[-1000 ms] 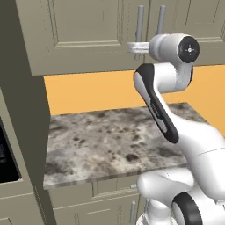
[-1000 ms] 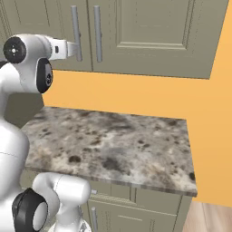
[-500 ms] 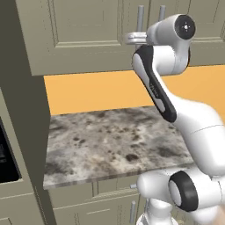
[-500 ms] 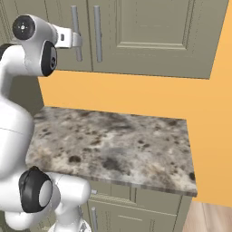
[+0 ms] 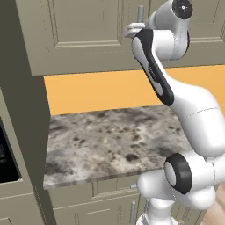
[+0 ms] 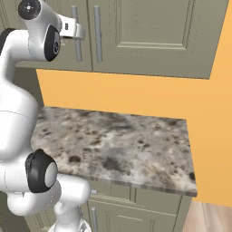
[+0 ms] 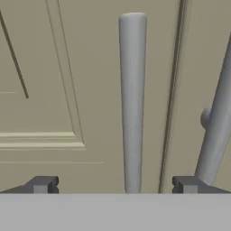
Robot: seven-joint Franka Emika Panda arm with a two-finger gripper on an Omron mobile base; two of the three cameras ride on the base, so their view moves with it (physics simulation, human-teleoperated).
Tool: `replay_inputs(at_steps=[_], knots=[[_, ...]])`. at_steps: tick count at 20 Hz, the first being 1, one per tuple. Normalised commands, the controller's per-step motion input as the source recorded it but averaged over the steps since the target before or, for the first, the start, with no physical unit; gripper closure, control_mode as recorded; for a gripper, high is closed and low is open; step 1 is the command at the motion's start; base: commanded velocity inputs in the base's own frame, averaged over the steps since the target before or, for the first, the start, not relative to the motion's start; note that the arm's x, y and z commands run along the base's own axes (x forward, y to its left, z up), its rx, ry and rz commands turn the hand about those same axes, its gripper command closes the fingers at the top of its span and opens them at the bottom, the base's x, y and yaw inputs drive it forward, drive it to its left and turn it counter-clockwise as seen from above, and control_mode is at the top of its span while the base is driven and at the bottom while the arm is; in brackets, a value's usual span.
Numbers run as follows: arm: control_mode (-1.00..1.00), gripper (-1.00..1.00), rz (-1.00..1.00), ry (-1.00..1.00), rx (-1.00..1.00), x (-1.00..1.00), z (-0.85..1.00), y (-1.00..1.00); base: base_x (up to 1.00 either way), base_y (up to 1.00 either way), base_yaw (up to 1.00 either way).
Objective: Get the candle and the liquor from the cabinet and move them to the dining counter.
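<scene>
The arm is up high at the cabinet [image 6: 149, 36] now, doors shut; the gripper [image 7: 115, 185] is levelled straight at the left door's bar handle [image 7: 132, 99], and the hand view puts that grey bar dead centre between the two dark fingertips [image 7: 43, 184]; the jaws stand wide apart, one tip to each side of the bar, with nothing between them but the handle itself, and no contact to be seen yet.

Here is the relation that matters; the handle runs vertical, long axis up and down the door, and the fingers are spread left and right across it, so a close would pinch it square across its width; the bar lies directly ahead of the hand, just beyond the tips. In the right base view the hand sits at the near face of the left handle [image 6: 76, 34], with the right door's handle [image 6: 97, 34] just beside it and clear of the fingers; how much gap is left to the bar I cannot tell from here.

The candle and the liquor are presumably behind these closed doors; the marble worktop [image 6: 113, 145] below is bare.

My read: a short push forward, then close on the bar and pull the door out.
</scene>
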Motion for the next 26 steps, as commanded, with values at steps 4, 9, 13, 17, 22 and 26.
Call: replay_inputs(at_steps=[4, 9, 13, 17, 22, 26], knots=[[-1.0, -1.0, 0.0, 0.0, 0.0, 0.37, -0.15, -0.03, 0.0, 0.0, 0.0], [-1.0, -1.0, 0.0, 0.0, 0.0, 0.42, -0.16, -0.03, 0.0, 0.0, 0.0], [-1.0, -1.0, 0.0, -0.01, 0.0, 0.43, -0.12, -0.02, 0.0, 0.0, 0.0], [-1.0, -1.0, 0.0, 0.0, 0.0, 0.45, -0.09, 0.0, 0.0, 0.0, 0.0], [-1.0, -1.0, 0.01, 0.0, 0.0, 0.48, -0.06, 0.0, 0.0, 0.0, 0.0], [-1.0, 1.0, 0.01, -0.04, 0.0, 0.42, -0.05, 0.02, 0.0, 0.0, 0.0]])
